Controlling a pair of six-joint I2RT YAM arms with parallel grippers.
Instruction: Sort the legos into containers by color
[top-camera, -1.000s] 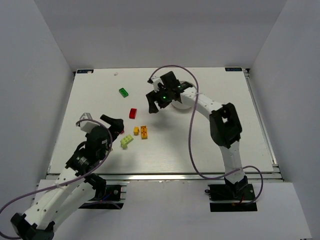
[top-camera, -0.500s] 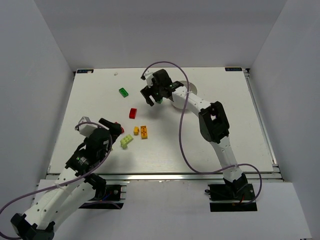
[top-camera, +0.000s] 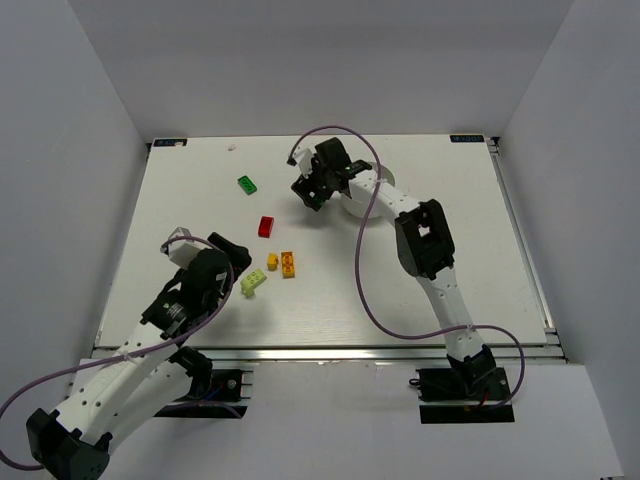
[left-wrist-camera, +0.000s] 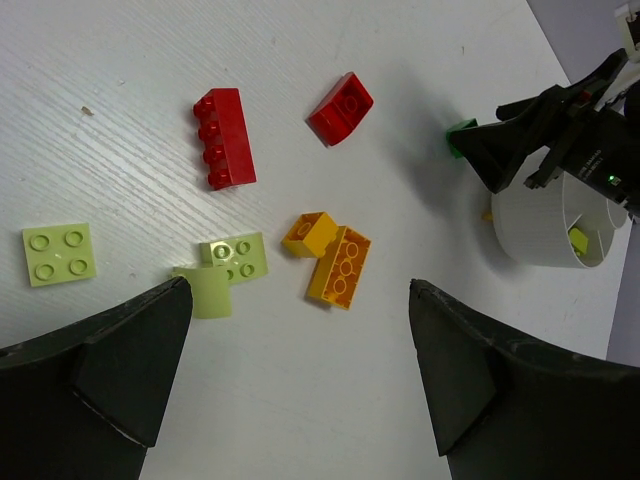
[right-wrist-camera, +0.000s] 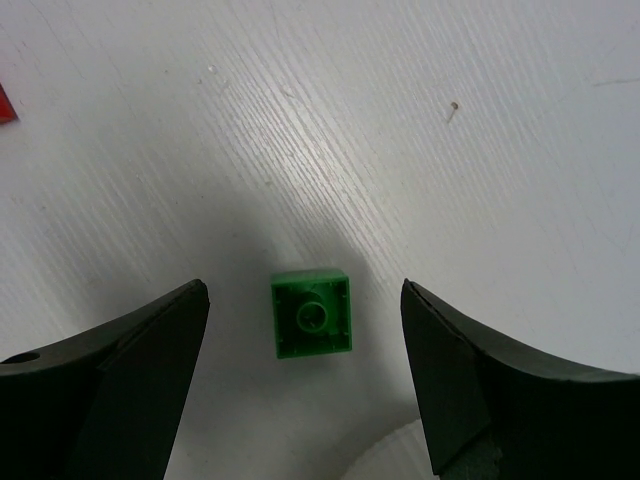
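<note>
Right jaws apart, green brick (right-wrist-camera: 312, 314) between

The white table (top-camera: 450, 280) shows a fine streaked grain in the wrist views. In the top view a dark green brick (top-camera: 247, 185) lies toward the upper left, with a red brick (top-camera: 266, 226) below it. Lower still are two orange bricks (top-camera: 288, 264) touching each other and a lime brick (top-camera: 254, 283) at their lower left. The left wrist view adds a long red brick (left-wrist-camera: 226, 137) at upper left and a lime plate (left-wrist-camera: 60, 253) at far left. The round white dish (left-wrist-camera: 535, 235) stands at that view's right edge. A green square brick (right-wrist-camera: 312, 313) lies just beside its rim, seemingly underside up.
</note>
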